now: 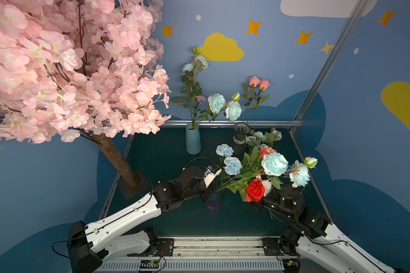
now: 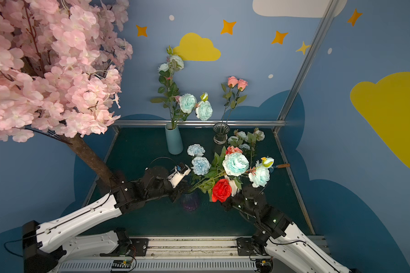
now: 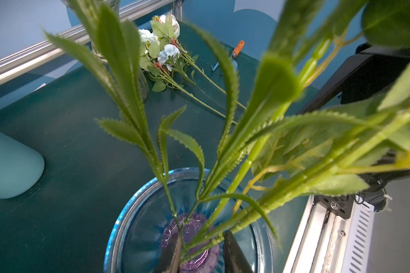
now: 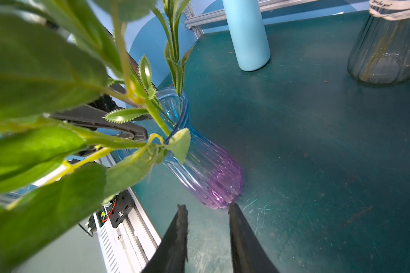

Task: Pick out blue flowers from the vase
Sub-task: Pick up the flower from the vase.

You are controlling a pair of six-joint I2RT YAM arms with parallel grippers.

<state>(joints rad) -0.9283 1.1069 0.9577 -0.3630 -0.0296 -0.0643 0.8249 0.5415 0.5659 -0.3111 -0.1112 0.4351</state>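
Extraction of another stem is, by my reading, the step you have in hand. Your left gripper [image 3: 201, 245] sits right over the mouth of the ribbed glass vase that shades from blue to purple [image 3: 133, 212]. Its two dark fingers [image 3: 234, 253] stand either side of a bundle of green stalks [image 3: 222, 212], and you cannot tell from here whether they pinch any of them. Your right gripper [image 4: 207, 208] is released and empty, off to the right of the vase, with its fingertips well clear of the glass. The blue flowers with ruffled pale aqua heads [image 1: 274, 163] lean out of that vase toward the right arm, sharing it with a red rose [image 1: 255, 190] and a salmon rose [image 1: 266, 151]. A few more stems, mostly white-flowered, lie on the dark green table [image 1: 166, 151] beside the clear glass vase [image 1: 241, 132]. The next move calls for closing on a stalk that leads to a blue head only, then drawing it up along the vase's axis. The stalks look tangled, so a rose could follow, and the vase may tip unless you steady it.
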